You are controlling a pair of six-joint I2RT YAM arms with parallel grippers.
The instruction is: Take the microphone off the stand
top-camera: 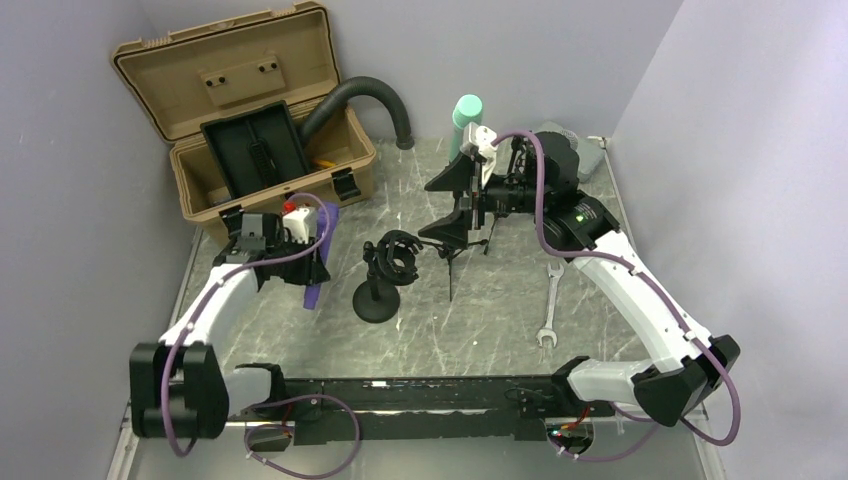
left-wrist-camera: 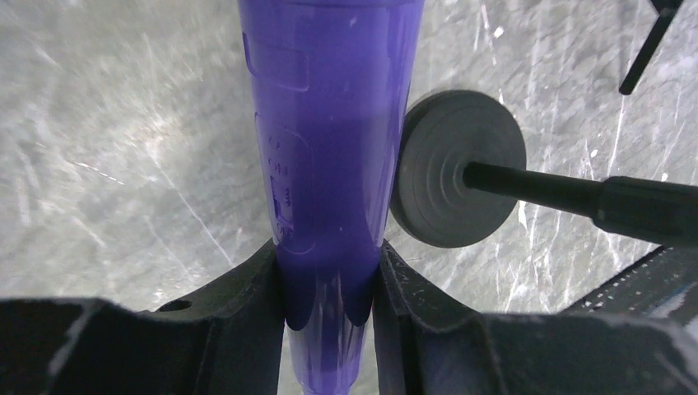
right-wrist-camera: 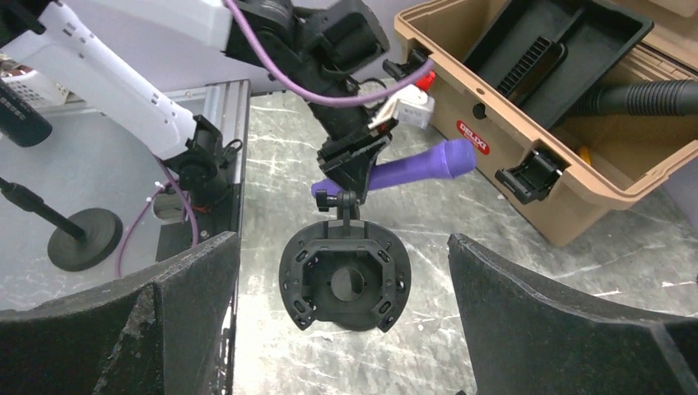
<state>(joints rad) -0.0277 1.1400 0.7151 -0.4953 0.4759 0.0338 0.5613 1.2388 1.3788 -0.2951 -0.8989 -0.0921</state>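
Two grippers listed. Left gripper (left-wrist-camera: 329, 284): pinching the purple microphone (left-wrist-camera: 329, 123), clear of the stand (top-camera: 378, 300), at its 9 o'clock. Right gripper (top-camera: 462, 205): spread wide, at the stand's 2 o'clock. Clip (right-wrist-camera: 346, 284): empty. Step: removal looks complete. Next: lay the microphone gently on the worktop (top-camera: 500, 320).

The microphone (left-wrist-camera: 329, 123) looks like smooth, glossy purple plastic, while the stand (left-wrist-camera: 457, 169) is matt black (its round base finely ringed). The table (left-wrist-camera: 123, 164) has a grey, marble-like surface, scratched and faintly shiny; the toolbox (right-wrist-camera: 609, 197) is dull tan plastic and the wrench (top-camera: 549, 303) bright bare metal.
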